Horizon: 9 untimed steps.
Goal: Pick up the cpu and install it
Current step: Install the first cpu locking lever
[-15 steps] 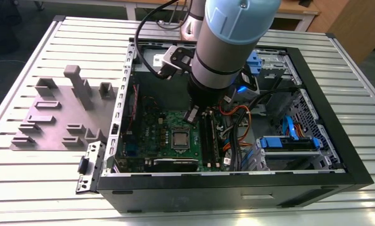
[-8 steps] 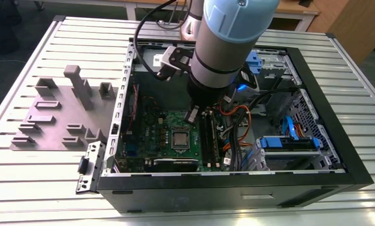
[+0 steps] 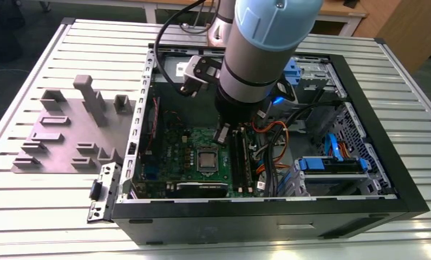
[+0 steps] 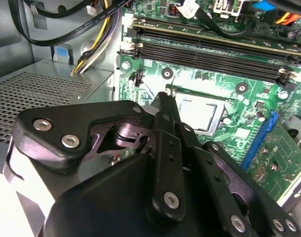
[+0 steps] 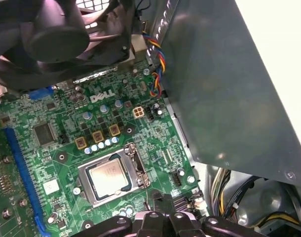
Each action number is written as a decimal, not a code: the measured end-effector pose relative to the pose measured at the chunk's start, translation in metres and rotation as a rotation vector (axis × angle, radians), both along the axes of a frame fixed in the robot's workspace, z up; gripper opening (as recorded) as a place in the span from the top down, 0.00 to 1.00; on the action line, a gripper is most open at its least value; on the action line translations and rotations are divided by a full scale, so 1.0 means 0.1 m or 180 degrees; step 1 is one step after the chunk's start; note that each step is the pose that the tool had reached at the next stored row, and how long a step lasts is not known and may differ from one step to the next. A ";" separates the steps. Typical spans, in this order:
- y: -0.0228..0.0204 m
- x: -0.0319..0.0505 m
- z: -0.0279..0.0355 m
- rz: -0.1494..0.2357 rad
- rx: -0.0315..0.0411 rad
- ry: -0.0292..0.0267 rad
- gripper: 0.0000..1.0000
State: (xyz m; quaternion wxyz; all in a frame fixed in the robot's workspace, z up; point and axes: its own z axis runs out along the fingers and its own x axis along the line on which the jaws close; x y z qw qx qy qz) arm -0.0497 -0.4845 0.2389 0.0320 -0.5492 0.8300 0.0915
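Hovering over the open computer case (image 3: pixel 360 179), I have the jaws (image 3: pixel 223 134) poised above the motherboard (image 5: pixel 56 148), and they carry nothing that I can see. They are fully shut. The cpu (image 5: pixel 108 178) already lies flat inside its socket frame (image 5: pixel 135 165), just below and slightly ahead of the jaws, its silver top bare and level in the first wrist view and also seen past the linkage in the second wrist view (image 4: pixel 197 114).

My judgement is that the placing step is done or nearly so, with seating still to be confirmed. Any further move near the jaws calls for a straight, slow vertical path: the memory slots (image 4: pixel 209 49) run close alongside, and bundled cables (image 3: pixel 273 135) hang just beyond them.

Beneath the case is a slatted metal tabletop (image 3: pixel 57 211), with a grey fixture block (image 3: pixel 71 135) well off to the side of the jaws. A wooden desk (image 3: pixel 345 8) stands behind the rig.
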 end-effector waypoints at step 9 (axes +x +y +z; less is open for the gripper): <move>-0.102 -0.001 -0.008 0.0013 0.0001 -0.0001 0.90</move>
